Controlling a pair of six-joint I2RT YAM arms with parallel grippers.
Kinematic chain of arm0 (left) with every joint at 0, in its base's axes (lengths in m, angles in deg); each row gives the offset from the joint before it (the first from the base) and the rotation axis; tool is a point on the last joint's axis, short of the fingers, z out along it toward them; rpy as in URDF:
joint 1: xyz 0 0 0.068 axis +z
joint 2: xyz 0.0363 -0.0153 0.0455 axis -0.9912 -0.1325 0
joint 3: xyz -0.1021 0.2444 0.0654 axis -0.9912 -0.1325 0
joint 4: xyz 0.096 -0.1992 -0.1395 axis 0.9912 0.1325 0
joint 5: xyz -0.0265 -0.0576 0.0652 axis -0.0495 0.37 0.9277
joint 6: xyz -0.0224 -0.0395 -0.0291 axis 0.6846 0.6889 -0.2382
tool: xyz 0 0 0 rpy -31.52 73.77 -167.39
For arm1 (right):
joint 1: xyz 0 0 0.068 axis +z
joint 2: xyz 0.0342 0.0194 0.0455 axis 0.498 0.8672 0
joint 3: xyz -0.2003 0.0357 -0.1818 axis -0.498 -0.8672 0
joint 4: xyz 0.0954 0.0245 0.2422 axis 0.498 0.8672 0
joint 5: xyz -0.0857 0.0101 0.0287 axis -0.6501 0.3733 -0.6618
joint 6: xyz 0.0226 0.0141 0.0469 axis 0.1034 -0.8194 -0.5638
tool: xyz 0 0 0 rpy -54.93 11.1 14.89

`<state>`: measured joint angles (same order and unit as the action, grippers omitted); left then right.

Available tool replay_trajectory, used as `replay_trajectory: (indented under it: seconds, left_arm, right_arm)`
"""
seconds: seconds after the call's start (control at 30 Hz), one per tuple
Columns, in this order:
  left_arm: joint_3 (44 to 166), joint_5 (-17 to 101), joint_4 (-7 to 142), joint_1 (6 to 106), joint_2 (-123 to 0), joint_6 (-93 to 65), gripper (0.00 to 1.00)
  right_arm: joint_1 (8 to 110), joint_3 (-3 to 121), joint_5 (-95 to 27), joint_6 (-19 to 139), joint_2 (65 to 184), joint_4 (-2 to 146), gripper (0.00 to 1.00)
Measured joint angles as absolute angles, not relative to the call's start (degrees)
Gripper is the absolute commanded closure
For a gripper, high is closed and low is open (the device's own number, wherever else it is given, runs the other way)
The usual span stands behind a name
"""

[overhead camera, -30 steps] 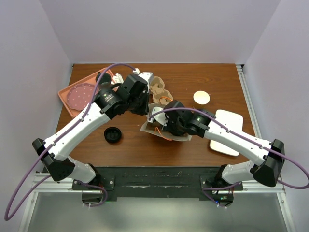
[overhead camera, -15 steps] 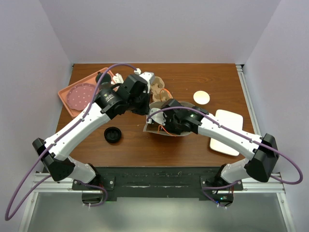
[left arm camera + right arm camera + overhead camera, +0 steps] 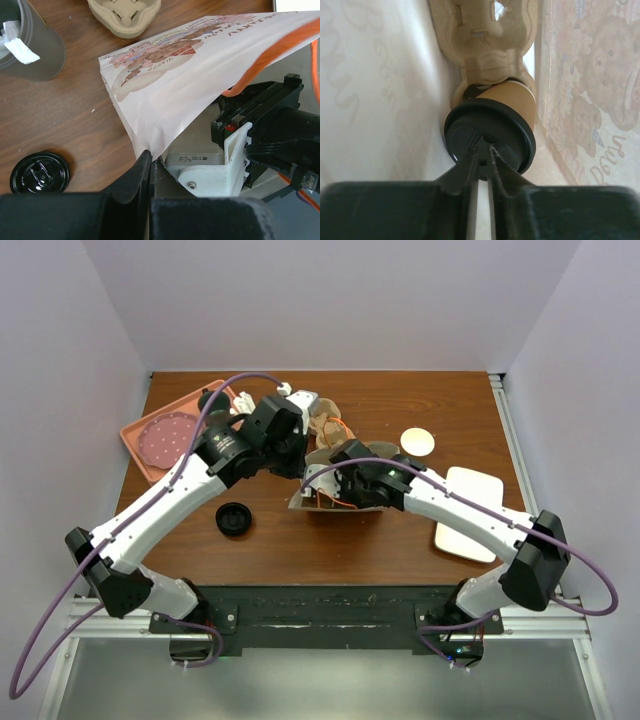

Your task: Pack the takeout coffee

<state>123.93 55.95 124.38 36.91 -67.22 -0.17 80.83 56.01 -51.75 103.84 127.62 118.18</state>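
- Paper bag [image 3: 200, 60] lies on the wooden table [image 3: 75, 110], its mouth edge pinched flat between the closed fingers of the left gripper [image 3: 150, 159].
- Deep inside the bag, the coffee cup [image 3: 515, 102] appears seated in a cardboard carrier [image 3: 485, 45]. The right gripper [image 3: 483, 149], narrowed to a slit, nips the cup's black lid [image 3: 465, 125].
- Best practice here: the left should hold the mouth wide while the right eases the cup in level, since a tug on the lid alone could pop it off.
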Motion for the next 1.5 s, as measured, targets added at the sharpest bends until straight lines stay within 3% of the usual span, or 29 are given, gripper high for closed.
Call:
replay_trajectory:
  seconds: [0.33,0.9,1.17,1.3,1.5]
  left_arm:
    - [123.01,57.06,124.14,36.69,-66.20,-0.30,1.00]
    - [120.56,57.17,122.26,36.45,-65.69,0.59,1.00]
    - [119.23,57.72,120.44,36.45,-63.70,1.27,1.00]
    - [119.38,58.83,119.77,36.45,-61.96,2.21,1.00]
    - [119.38,59.90,119.50,36.45,-60.01,3.65,1.00]
  right_arm:
    - [80.85,57.85,-51.75,106.77,127.38,118.86,1.00]
    - [80.85,57.87,-50.53,106.22,113.30,118.77,1.00]
    - [80.98,57.87,-43.89,106.33,112.91,122.00,0.81]
    - [81.18,57.87,-43.19,107.08,112.89,122.70,0.77]
    - [81.20,57.87,-43.12,107.54,112.89,123.31,0.59]
